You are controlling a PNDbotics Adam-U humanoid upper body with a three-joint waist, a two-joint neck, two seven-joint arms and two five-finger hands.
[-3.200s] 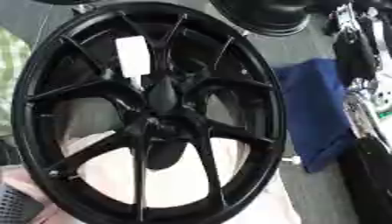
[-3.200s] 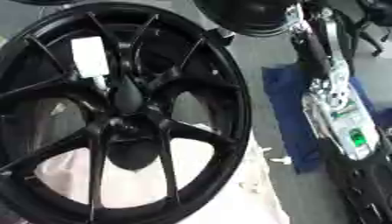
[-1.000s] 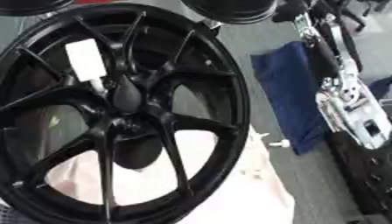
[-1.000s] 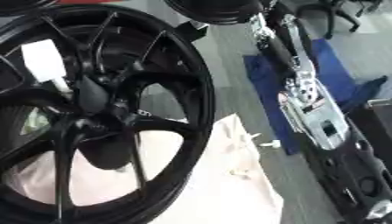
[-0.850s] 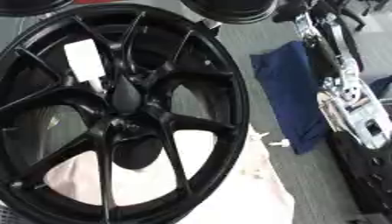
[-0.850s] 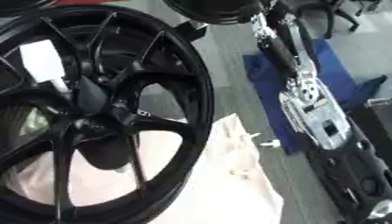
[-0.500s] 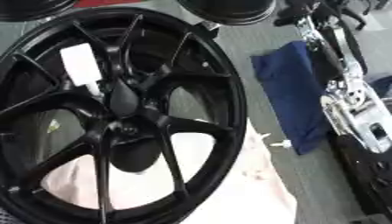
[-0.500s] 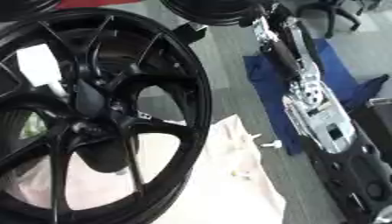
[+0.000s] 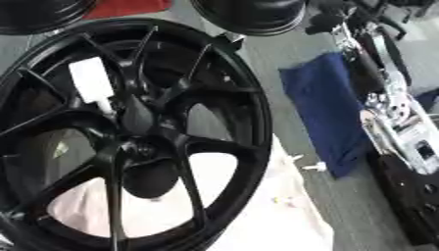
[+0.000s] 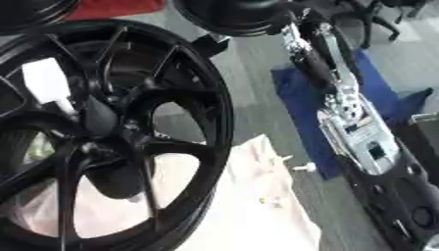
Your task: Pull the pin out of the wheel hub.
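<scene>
Left eye view shows no legible writing: the one label-like thing is a plain white rectangular block (image 9: 90,81), blank on its face, lying on an upper-left spoke of the wheel hub (image 9: 129,142) with a narrow white stub at its lower end pointing at the centre. Whether this is the pin cannot be told. The wheel hub is a large glossy black alloy rim with thin paired spokes and a dark rounded centre cap, filling the left and middle of the frame and resting on a pale cream cloth (image 9: 274,220). To its right lies a dark blue cloth (image 9: 330,117) on the grey floor, with a small white object (image 9: 315,166) just beside its lower edge. The right arm (image 10: 352,122), silver and black, runs down the right side in the right eye view; its hand is visible at the upper end, but the left hand is not.
</scene>
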